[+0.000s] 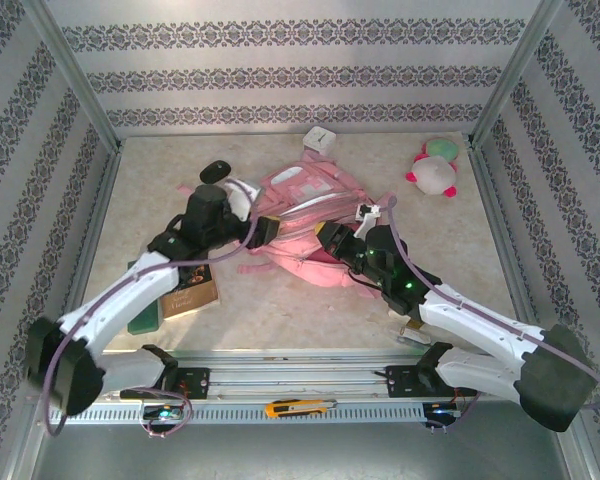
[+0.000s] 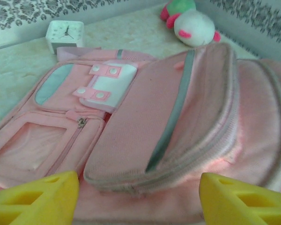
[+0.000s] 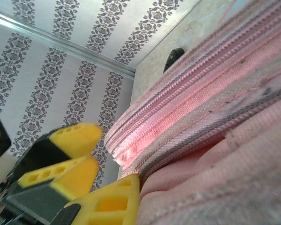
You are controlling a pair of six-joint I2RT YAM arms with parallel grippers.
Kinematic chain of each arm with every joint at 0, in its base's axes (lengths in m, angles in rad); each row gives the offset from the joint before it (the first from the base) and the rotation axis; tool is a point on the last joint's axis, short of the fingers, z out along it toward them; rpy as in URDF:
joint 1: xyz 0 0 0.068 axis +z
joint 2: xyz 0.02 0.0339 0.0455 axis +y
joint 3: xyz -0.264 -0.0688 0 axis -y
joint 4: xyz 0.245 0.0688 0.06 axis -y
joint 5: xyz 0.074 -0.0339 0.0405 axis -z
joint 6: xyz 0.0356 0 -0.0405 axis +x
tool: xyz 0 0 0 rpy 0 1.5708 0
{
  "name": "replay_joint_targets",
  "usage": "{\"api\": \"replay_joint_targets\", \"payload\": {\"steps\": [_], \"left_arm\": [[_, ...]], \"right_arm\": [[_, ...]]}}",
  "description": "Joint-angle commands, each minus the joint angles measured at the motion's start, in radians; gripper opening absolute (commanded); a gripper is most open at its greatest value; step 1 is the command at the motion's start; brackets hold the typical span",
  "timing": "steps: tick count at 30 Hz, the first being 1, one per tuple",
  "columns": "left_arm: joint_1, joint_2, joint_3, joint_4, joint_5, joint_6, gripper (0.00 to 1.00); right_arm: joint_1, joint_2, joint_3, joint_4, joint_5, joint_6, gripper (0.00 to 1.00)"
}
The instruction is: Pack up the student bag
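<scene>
The student bag (image 1: 302, 205), a large pink backpack, lies flat in the middle of the table. Its front flap (image 2: 168, 117) is raised, and its pockets show toward the back. My left gripper (image 1: 267, 229) is at the bag's left side. It is open, its yellow fingers (image 2: 37, 199) wide apart, with the flap's edge just beyond them. My right gripper (image 1: 330, 240) is at the bag's middle. It is shut on the zipped rim (image 3: 178, 117): one yellow finger (image 3: 110, 201) presses against the fabric, and the other is hidden behind it.
A white clock (image 1: 320, 140) stands behind the bag. A plush toy (image 1: 435, 170) lies at the back right and a black object (image 1: 216, 170) at the back left. A brown book (image 1: 188, 292) and a green item (image 1: 145, 312) lie under the left arm. A utility knife (image 1: 298, 407) rests on the front rail.
</scene>
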State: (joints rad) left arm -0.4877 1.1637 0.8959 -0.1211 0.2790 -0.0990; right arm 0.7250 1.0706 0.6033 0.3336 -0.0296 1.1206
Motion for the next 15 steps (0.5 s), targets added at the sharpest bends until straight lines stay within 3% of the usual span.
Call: {"api": "replay_joint_targets", "payload": {"steps": [1,8,13,15], "left_arm": [[0.010,-0.102,-0.136,0.011,-0.005,-0.214,0.67],[-0.028,-0.202,-0.411,0.309,0.168,-0.362,0.63],[-0.149,-0.119,-0.431,0.453,0.189,-0.335,0.61],[-0.194,-0.086,-0.429,0.513,0.143,-0.335,0.61]], "right_arm": [[0.013,-0.001,0.048,0.077,0.030,-0.034,0.00],[0.036,0.026,0.082,0.074,0.053,-0.055,0.00],[0.059,0.054,0.111,0.076,0.064,-0.072,0.00],[0.063,0.060,0.116,0.075,0.063,-0.075,0.00]]}}
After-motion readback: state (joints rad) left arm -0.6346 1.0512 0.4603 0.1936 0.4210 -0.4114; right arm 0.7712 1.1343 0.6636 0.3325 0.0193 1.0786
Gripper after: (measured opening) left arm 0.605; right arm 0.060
